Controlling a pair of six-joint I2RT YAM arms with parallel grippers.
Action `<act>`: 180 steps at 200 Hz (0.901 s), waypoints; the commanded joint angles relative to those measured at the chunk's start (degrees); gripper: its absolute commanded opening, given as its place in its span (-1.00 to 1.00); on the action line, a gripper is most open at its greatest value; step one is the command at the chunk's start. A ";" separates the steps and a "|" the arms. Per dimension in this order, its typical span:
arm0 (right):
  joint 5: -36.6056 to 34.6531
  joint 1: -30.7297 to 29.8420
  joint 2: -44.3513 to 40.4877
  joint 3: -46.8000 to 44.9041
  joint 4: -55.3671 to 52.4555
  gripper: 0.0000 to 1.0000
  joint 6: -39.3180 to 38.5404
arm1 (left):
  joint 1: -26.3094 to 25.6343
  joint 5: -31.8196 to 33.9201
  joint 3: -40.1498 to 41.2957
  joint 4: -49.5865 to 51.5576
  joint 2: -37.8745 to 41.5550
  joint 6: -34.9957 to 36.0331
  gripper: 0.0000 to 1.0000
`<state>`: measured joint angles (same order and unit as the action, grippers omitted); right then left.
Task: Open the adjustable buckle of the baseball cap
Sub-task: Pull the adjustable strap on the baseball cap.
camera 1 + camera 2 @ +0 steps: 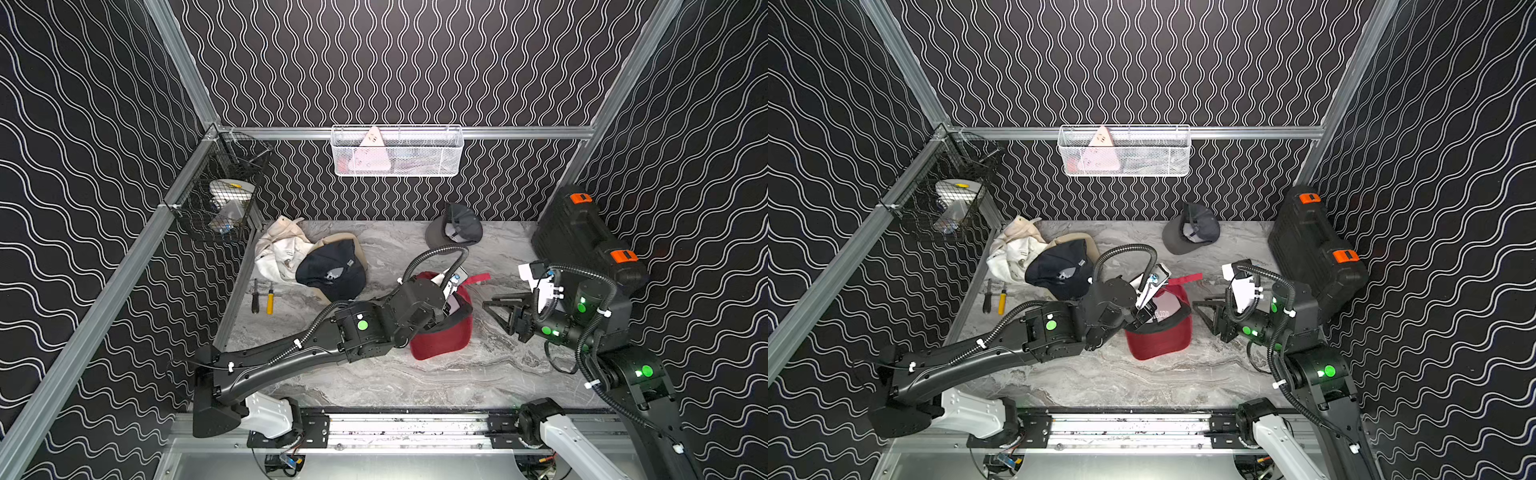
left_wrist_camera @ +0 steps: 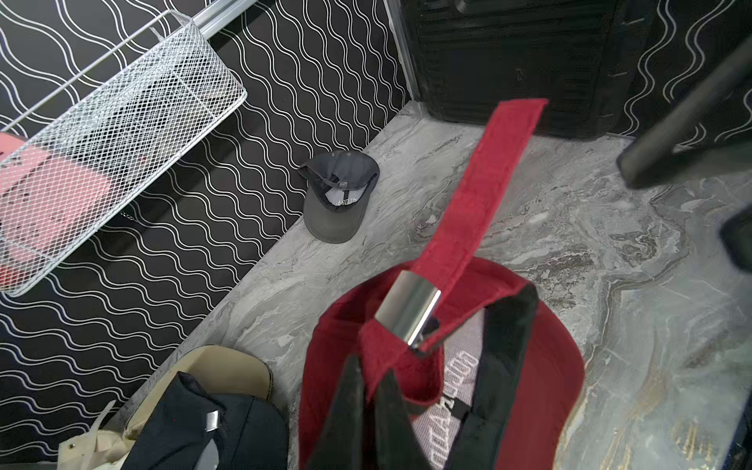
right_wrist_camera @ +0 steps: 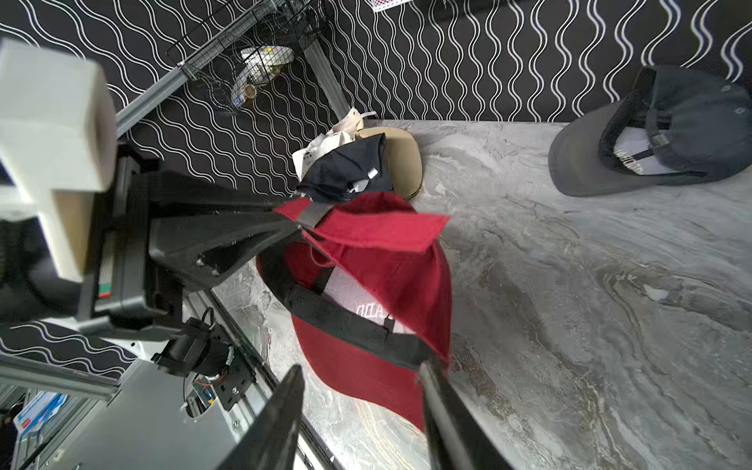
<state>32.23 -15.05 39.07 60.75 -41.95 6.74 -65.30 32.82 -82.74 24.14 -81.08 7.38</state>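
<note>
The grey marbled table [image 1: 415,374] carries a red cap [image 1: 440,345], upturned, just below the left fingers [image 2: 350,407] and beside the right fingers [image 1: 503,297]. A grey cap [image 1: 455,230] lies well beyond both. A heap of caps [image 1: 328,270] and two screwdrivers [image 1: 262,297] lie outside the left fingers. A black case [image 1: 582,237] stands behind the right fingers.

The left arm [image 1: 270,361] extends forward and inward, its left gripper [image 2: 368,366] pinched tight on the red strap [image 2: 480,183]; the right arm [image 1: 623,374] is folded near its base, its right gripper [image 3: 358,372] levelled toward the left one, jaws parted, holding nothing.
</note>
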 commanded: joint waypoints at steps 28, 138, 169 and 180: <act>1.21 -1.07 -0.69 -2.32 4.56 0.05 -1.44 | -0.01 -0.16 -3.42 2.88 -2.04 -2.78 -1.00; -29.21 -24.04 5.22 -4.32 10.23 0.06 -4.88 | -0.01 -1.80 -9.38 8.97 -4.97 -4.21 -1.00; -34.97 -27.50 6.46 -3.36 11.01 0.05 -6.26 | -0.01 -2.40 -9.57 9.30 -4.95 -4.09 -1.00; -36.12 -28.25 7.09 -2.79 11.12 0.05 -6.93 | 0.04 -2.70 -9.68 9.39 -4.92 -4.11 -1.00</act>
<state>3.09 -41.80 45.36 56.84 -33.76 1.87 -65.30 30.81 -91.70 33.58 -86.11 4.40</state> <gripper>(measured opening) 0.527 0.083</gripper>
